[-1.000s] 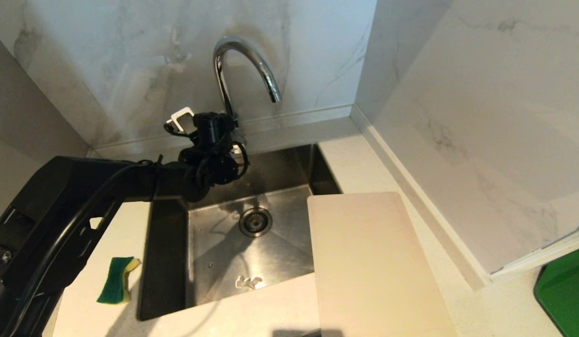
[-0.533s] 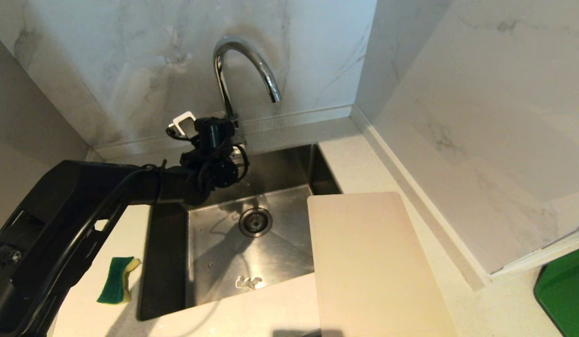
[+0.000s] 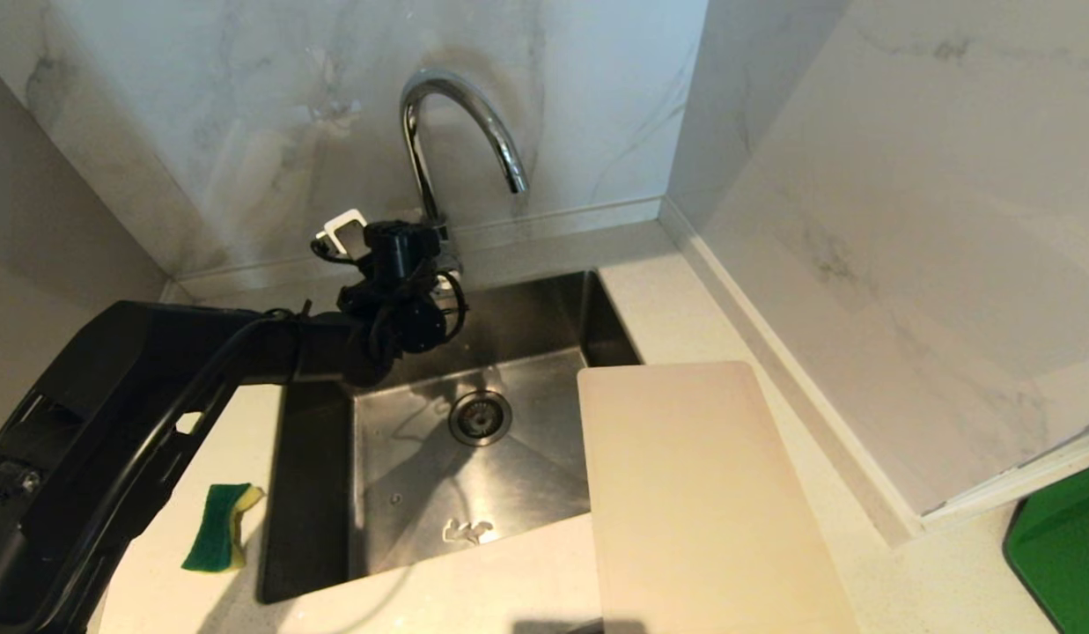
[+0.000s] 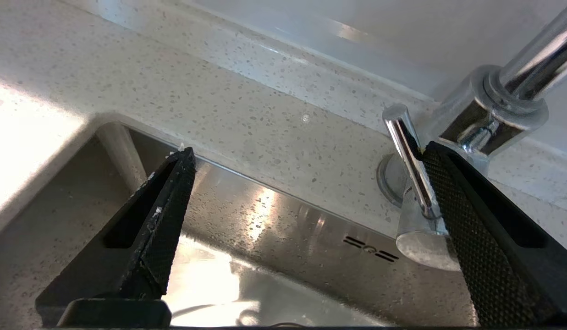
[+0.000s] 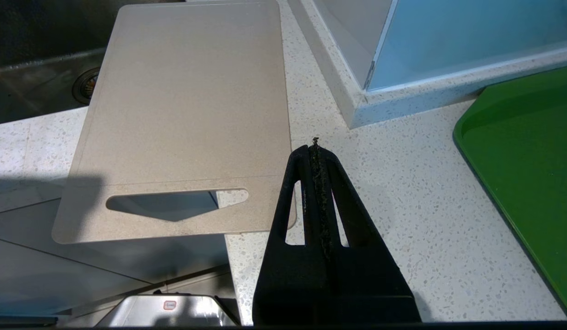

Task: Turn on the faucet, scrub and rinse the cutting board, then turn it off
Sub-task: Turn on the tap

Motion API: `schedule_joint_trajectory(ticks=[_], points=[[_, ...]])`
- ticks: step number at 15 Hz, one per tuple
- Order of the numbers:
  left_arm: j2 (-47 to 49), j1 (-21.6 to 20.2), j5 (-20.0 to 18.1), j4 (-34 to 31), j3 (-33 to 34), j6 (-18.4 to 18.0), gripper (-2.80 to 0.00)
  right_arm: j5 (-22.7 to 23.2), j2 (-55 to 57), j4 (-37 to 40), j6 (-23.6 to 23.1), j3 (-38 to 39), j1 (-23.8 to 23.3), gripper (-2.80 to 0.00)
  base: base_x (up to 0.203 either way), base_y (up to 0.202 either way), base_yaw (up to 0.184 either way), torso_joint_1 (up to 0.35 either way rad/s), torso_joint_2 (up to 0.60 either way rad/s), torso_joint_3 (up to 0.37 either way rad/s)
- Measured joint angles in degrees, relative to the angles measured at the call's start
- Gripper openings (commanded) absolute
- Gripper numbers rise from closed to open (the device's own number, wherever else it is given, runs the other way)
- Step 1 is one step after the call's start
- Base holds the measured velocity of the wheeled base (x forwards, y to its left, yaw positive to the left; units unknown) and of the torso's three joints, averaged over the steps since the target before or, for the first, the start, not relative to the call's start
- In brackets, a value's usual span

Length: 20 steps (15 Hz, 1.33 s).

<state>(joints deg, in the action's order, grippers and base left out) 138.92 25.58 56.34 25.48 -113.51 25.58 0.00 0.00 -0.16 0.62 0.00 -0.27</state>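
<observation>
The chrome gooseneck faucet (image 3: 460, 114) stands behind the sink, and no water shows at its spout. My left gripper (image 3: 425, 251) is low at the faucet's base. In the left wrist view this gripper (image 4: 308, 151) is open wide. The thin lever (image 4: 409, 160) lies just inside one fingertip (image 4: 448, 192), touching or nearly touching it. The cream cutting board (image 3: 702, 493) lies flat on the counter right of the sink, its near end past the counter's front edge. My right gripper (image 5: 315, 144) is shut and empty, above the counter by the slot-handle end of the board (image 5: 187, 114).
A green-and-yellow sponge (image 3: 220, 526) lies on the counter left of the steel sink (image 3: 403, 493). A green tray (image 3: 1059, 555) sits at the far right, seen too as the tray (image 5: 526, 160) from the right wrist. Marble walls close the back and right.
My left gripper has edged slightly toward the faucet base and stays open. The right gripper, board and sponge have not moved.
</observation>
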Motion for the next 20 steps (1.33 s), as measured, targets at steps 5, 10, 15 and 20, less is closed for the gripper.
schedule_joint_trajectory(ticks=[5,10,15,20], points=[[-1.6,0.6,0.4,-2.0,0.2,0.0,0.00,0.0,0.0,0.0,0.0,0.0,0.0,-2.80,0.000,0.000,0.000,0.000,0.00,0.000],[-2.2,1.3,0.3,-1.6,0.2,1.4,0.00,0.0,0.0,0.0,0.0,0.0,0.0,-2.80,0.000,0.000,0.000,0.000,0.00,0.000],[-1.1,1.1,-0.4,-0.1,0.0,1.5,0.00,0.0,0.0,0.0,0.0,0.0,0.0,-2.80,0.000,0.000,0.000,0.000,0.00,0.000],[0.2,0.3,-1.2,0.6,0.0,1.5,0.00,0.0,0.0,0.0,0.0,0.0,0.0,-2.80,0.000,0.000,0.000,0.000,0.00,0.000]])
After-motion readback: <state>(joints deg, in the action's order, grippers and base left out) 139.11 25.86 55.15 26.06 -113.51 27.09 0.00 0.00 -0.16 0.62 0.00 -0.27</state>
